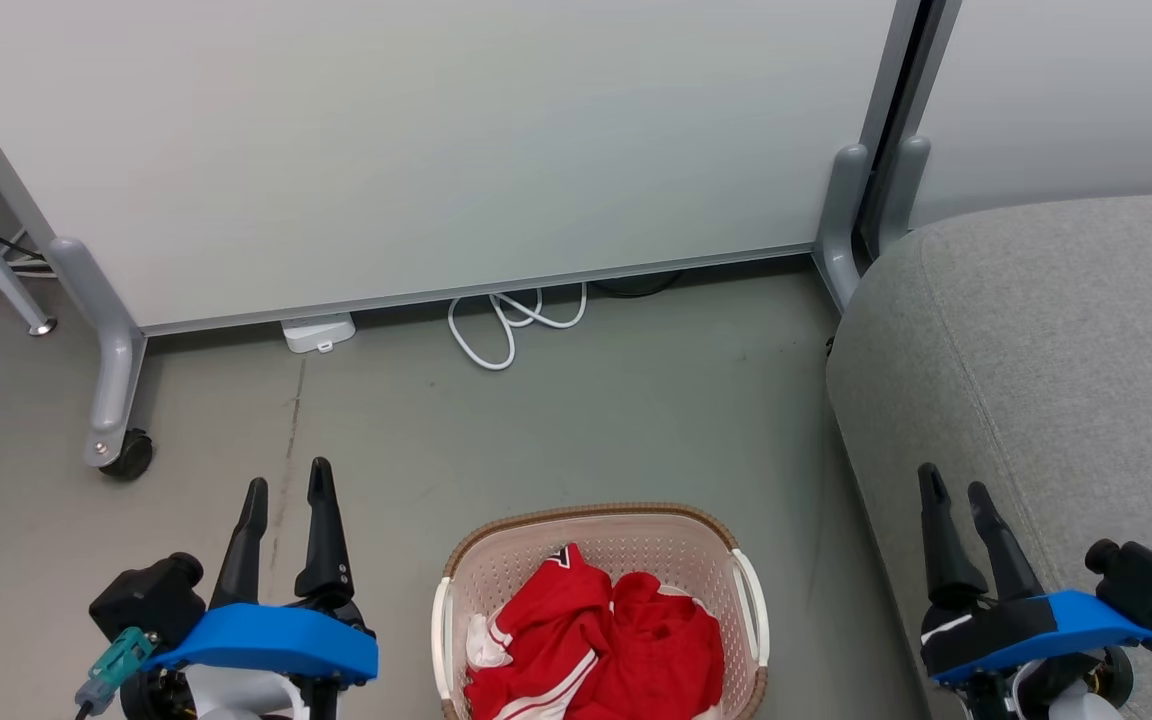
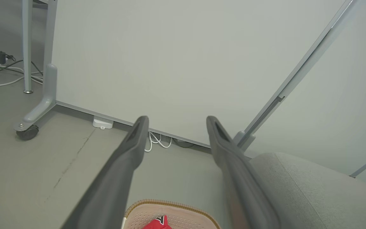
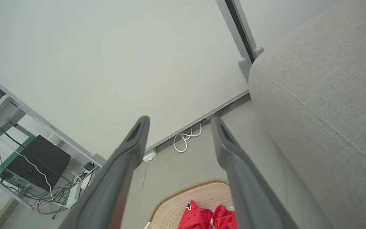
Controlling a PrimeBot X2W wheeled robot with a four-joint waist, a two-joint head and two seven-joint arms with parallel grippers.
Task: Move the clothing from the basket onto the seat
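Head view looks down on a cream plastic basket (image 1: 586, 512), its walls pierced with small holes, its rim a brown woven-look band and a smooth white handle on each side. It stands on the matte grey floor (image 1: 586, 420), between the two hands. The clothing (image 1: 626, 640) lies crumpled inside it: a soft red and white garment (image 1: 526, 660) with striped trim on the robot's left, and a plain bright red garment (image 1: 671, 640) bunched against it on the right.

The seat (image 1: 1056, 350) is a big grey cushion of coarse woven fabric with rounded edges and a stitched seam, rising just beside the basket on the robot's right.

The left hand (image 1: 288, 476) hangs over bare floor left of the basket, its two long, dark, tapered fingers spread apart with nothing between them. The right hand (image 1: 952, 480) hangs over the front edge of the seat, its fingers likewise parted around nothing. Each wrist view shows its own hand's fingers wide apart, the left (image 2: 176, 119) and the right (image 3: 179, 118).

Behind the basket stands a smooth pale partition panel (image 1: 436, 150) on grey metal legs, one ending in a black caster (image 1: 128, 455). A looped white cable (image 1: 511, 325) lies at its foot.
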